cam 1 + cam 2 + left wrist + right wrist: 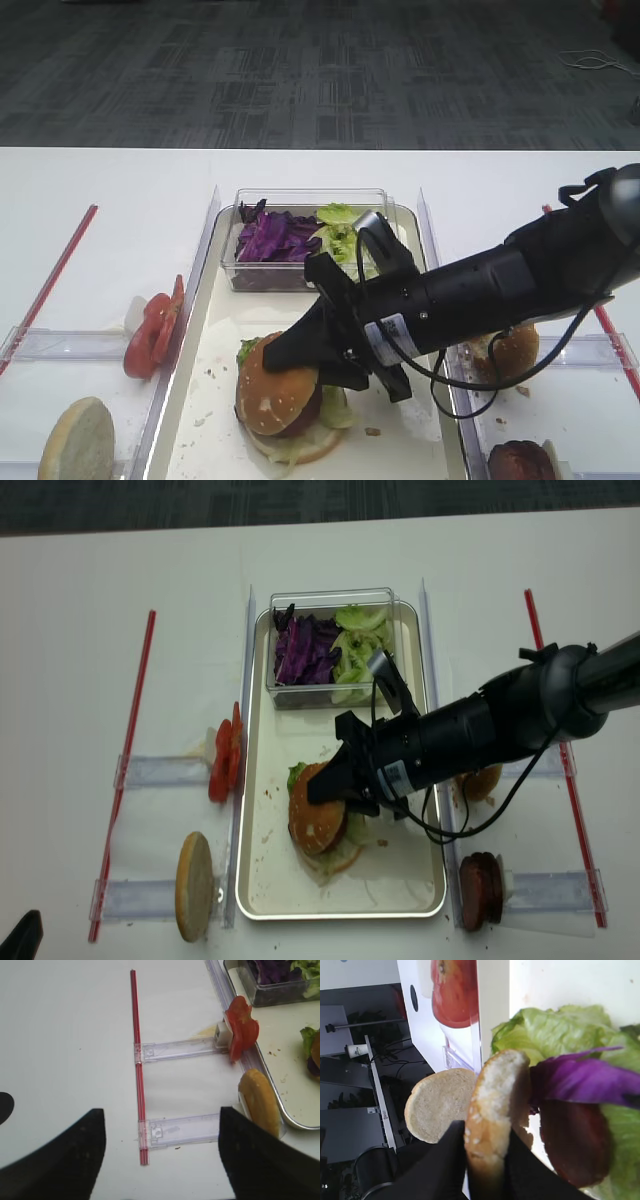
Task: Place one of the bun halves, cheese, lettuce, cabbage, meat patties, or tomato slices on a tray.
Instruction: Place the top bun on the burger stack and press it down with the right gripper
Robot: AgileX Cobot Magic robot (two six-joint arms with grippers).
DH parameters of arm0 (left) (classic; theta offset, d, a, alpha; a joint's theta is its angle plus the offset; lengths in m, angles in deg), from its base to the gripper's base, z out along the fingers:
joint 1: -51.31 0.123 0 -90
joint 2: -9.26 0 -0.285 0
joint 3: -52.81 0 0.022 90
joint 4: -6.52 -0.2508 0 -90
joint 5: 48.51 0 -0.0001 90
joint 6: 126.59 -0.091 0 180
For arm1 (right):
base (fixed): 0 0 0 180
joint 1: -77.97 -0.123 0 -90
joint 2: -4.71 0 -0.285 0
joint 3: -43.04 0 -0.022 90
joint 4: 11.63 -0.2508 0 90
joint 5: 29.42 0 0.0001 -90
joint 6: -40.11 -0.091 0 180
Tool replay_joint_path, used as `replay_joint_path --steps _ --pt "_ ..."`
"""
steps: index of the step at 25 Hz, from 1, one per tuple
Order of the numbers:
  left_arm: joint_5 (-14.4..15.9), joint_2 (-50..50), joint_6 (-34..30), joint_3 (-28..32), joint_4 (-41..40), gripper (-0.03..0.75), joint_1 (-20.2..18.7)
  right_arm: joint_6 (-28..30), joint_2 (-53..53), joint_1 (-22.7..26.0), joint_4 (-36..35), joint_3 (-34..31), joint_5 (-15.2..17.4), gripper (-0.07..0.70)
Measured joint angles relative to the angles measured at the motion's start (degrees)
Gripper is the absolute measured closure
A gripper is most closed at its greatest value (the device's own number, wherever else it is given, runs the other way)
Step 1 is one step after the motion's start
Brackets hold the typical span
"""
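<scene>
My right gripper [315, 365] [485, 1135] [335, 790] is shut on the golden-brown bun top [272, 390] [492, 1105] [314, 818], one finger on each side of its edge. The bun rests tilted on a stack of lettuce [555, 1030], purple cabbage [580, 1080] and a dark meat patty [575, 1145] in the middle of the tray [215, 330] [262, 880]. Tomato slices [152, 330] [241, 1027] stand outside the tray's left rim. No cheese shows. My left gripper [162, 1152] hangs open over bare table, left of the tray.
A clear box with cabbage [272, 238] and lettuce [340, 235] fills the tray's far end. A pale bun half [78, 440] [259, 1102] stands at the left on a clear side tray. Another bun [480, 780] and a patty [478, 885] sit at the right. A red strip [137, 1060] lies on the table.
</scene>
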Motion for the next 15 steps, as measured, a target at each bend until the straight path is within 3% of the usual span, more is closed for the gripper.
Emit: replay_joint_path --steps 7,15 --pt "0.0 0.0 0.0 0.0 0.0 0.235 0.0 -0.7 0.0 0.0 1.2 0.0 0.0 0.314" --pt "0.0 0.0 0.0 0.0 0.0 0.235 0.0 -2.0 0.0 1.1 2.6 0.3 -0.2 0.292"
